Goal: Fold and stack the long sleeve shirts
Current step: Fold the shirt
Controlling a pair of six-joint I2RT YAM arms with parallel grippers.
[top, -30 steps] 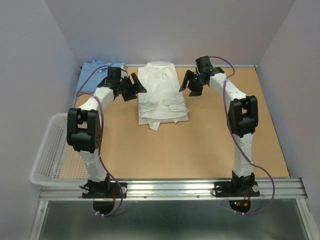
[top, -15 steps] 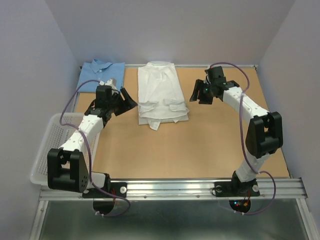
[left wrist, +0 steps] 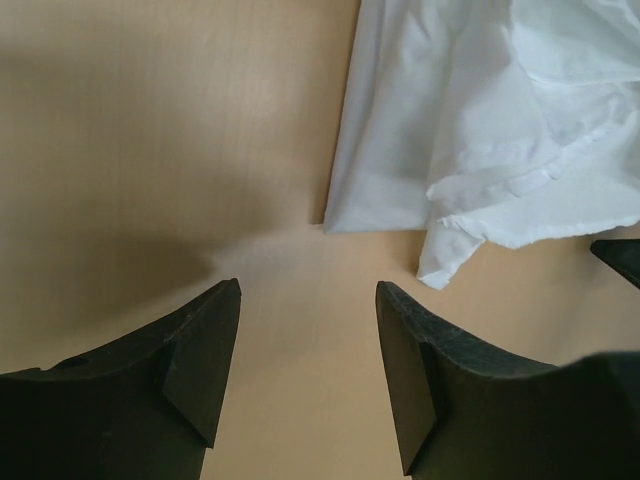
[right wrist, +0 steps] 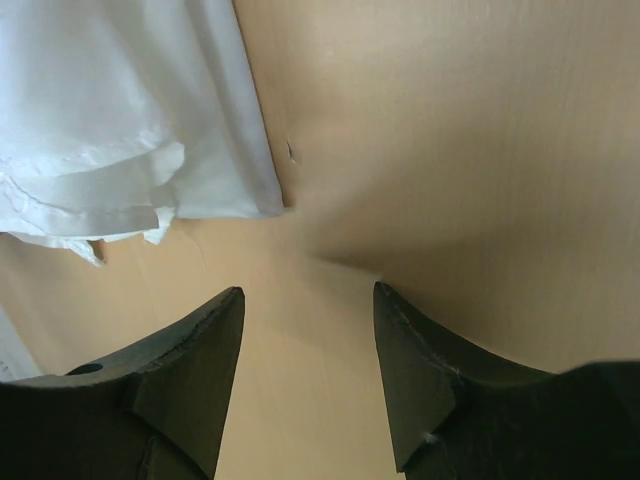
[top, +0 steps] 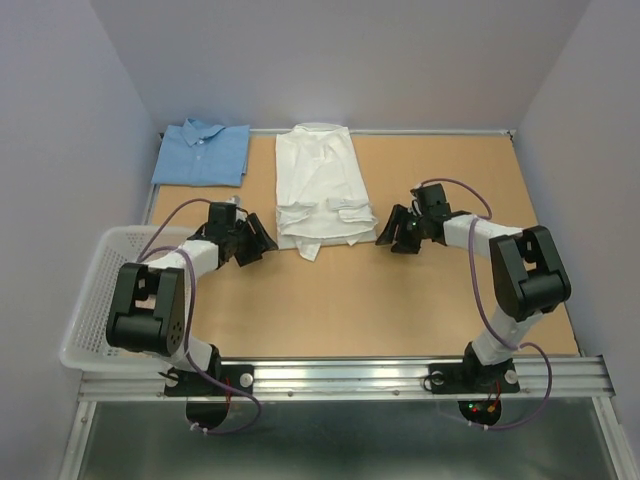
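Note:
A white long sleeve shirt [top: 322,185] lies folded lengthwise on the table's middle back, its near end rumpled in layers. A light blue shirt [top: 203,153] lies folded at the back left corner. My left gripper [top: 262,240] sits low just left of the white shirt's near corner [left wrist: 340,220], open with only bare table between its fingers. My right gripper [top: 388,236] sits low just right of the shirt's other near corner [right wrist: 270,205], also open and empty. In both wrist views the white cloth lies ahead of the fingertips, untouched.
A white mesh basket [top: 100,300] hangs at the table's left edge beside the left arm. Purple walls close in the back and sides. A metal rail [top: 340,378] runs along the near edge. The wooden tabletop [top: 350,300] stretches in front of the shirt.
Both arms have swung from the back of the table down and forward along the white shirt's sides to its near corners. Both grippers have narrowed somewhat. The shirts have not moved.

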